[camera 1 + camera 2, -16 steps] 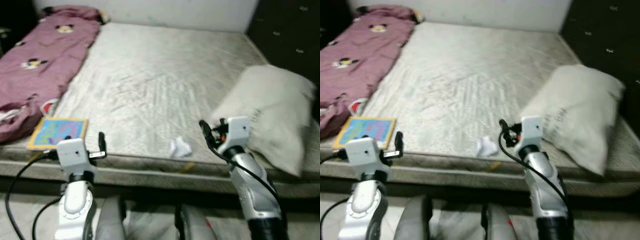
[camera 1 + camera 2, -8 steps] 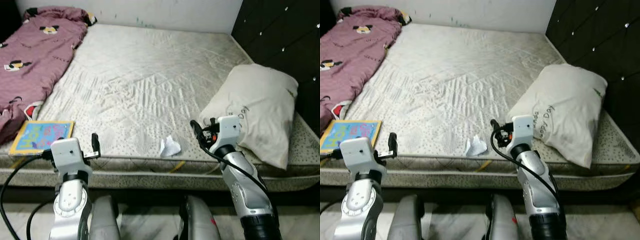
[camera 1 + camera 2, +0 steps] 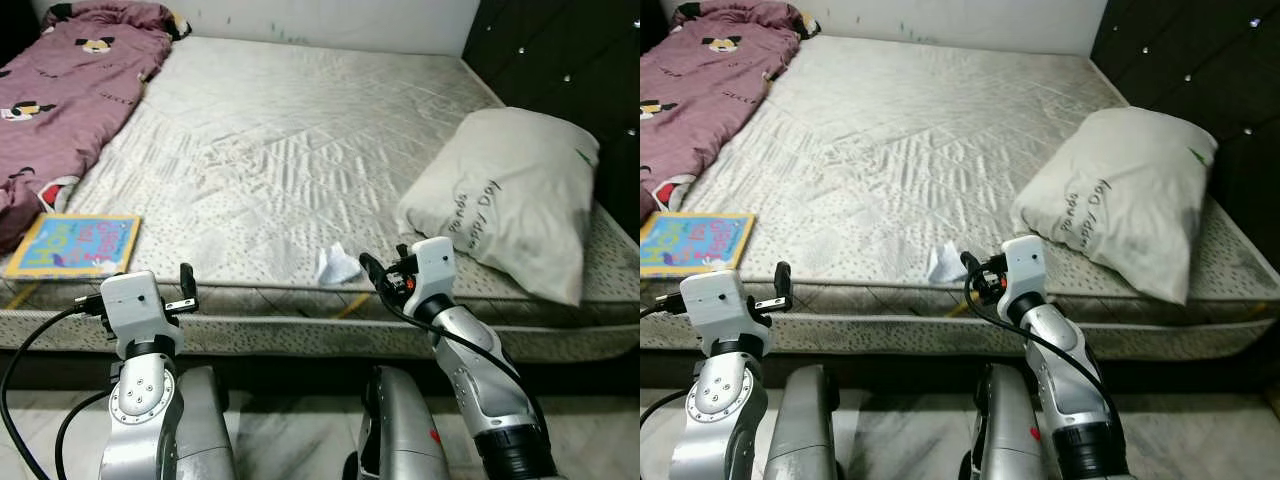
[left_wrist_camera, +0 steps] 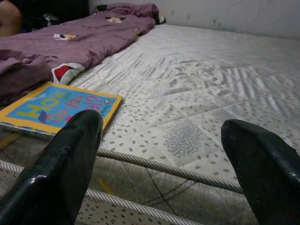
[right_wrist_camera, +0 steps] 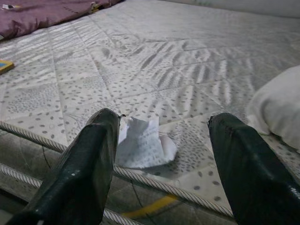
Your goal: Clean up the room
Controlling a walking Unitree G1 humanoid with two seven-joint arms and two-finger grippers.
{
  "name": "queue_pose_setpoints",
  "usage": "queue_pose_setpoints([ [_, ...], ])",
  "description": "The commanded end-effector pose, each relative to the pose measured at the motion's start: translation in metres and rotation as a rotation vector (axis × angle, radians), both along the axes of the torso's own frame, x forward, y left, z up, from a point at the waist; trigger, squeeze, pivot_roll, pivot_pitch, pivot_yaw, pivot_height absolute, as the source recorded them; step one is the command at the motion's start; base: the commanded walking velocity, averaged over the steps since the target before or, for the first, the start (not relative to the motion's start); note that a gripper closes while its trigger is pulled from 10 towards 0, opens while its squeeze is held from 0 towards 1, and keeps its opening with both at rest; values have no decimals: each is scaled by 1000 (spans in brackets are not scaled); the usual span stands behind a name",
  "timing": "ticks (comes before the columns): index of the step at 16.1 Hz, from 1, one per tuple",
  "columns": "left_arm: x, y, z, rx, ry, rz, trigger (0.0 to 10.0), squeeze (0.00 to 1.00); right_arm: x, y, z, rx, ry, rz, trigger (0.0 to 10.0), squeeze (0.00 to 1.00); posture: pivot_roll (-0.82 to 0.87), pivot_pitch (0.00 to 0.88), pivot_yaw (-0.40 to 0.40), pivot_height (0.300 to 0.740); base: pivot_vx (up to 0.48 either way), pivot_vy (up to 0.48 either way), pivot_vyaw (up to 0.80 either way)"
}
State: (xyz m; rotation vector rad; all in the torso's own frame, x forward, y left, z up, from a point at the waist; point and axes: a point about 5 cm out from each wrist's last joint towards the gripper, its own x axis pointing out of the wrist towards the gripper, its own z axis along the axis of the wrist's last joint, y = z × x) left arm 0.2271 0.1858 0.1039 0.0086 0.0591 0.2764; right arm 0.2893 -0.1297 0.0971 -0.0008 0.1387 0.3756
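Facing a bare mattress [image 3: 300, 150] from its near edge, head views: crumpled paper [image 3: 338, 265] lies on the mattress close to the front edge, about mid-width. Pillow [image 3: 515, 195] sits on the robot's right side, white w/ dark lettering, leaning toward a dark padded headboard [image 3: 560, 60]. Purple blanket [image 3: 60, 90] w/ cartoon prints runs along the left side. Picture book [image 3: 72, 245] lies flat near the front left corner, just beside the blanket's bunched end. Left gripper [image 3: 185, 285] is raised in front of the mattress edge, apart from the book. Right gripper [image 3: 378, 272] is at the edge, just beside the paper, on its right.

Left wrist view: fingers [image 4: 61, 173] spread wide, nothing between them. Book [image 4: 56, 107] ahead, near one finger — yellow border, blue cover. Blanket [image 4: 70, 42] behind it; mattress [image 4: 211, 93] quilted, dotted pattern near the piped edge.

Right wrist view: fingers [image 5: 86, 168] spread wide, empty — paper [image 5: 143, 145] lies between them, just past the tips, resting at the piped edge; contact w/ the nearer finger cannot be told. Pillow [image 5: 276, 112] corner beside the other finger.
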Motion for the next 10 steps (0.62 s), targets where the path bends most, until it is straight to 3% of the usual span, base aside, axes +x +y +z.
queue_pose_setpoints([
  [1, 3, -2, 2, 0, -10, -1, 10000, 0, 5, -3, 8, -14, -41, -9, 10000, 0, 2, 0, -80, 516, 0, 0, 606],
  [4, 4, -2, 2, -10, -7, -1, 10000, 0, 7, 4, 8, -9, -39, 26, 10000, 0, 4, 0, -80, 516, 0, 0, 758],
  [10, -15, -1, 4, -2, 16, -8, 10000, 0, 25, 34, -12, -115, 71, 146, 10000, 0, 98, 0, -112, 516, 0, 0, 0],
])
